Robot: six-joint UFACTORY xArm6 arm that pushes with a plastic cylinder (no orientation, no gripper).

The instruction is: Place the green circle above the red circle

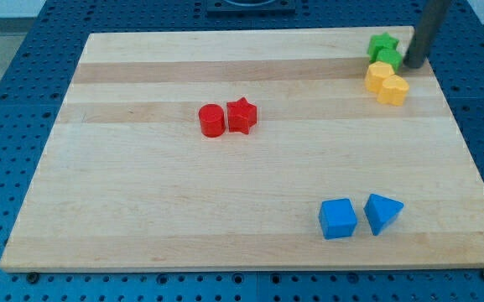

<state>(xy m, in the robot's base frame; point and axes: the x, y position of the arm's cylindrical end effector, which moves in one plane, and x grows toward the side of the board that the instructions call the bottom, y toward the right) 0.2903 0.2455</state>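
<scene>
The green circle (pixel 388 58) lies near the board's top right corner, pressed against a green star (pixel 382 44) just above it. The red circle (pixel 211 120) sits left of the board's middle, touching a red star (pixel 242 115) on its right. My tip (pixel 413 65) is at the lower end of the dark rod, just to the right of the green circle, touching or nearly touching it. The rod slants up to the view's top right.
Two yellow blocks, one (pixel 379 76) directly below the green circle and a yellow heart-like one (pixel 394 90) below-right. A blue cube (pixel 337 218) and a blue triangle (pixel 382 212) lie at the bottom right. The wooden board (pixel 141 201) rests on a blue pegboard.
</scene>
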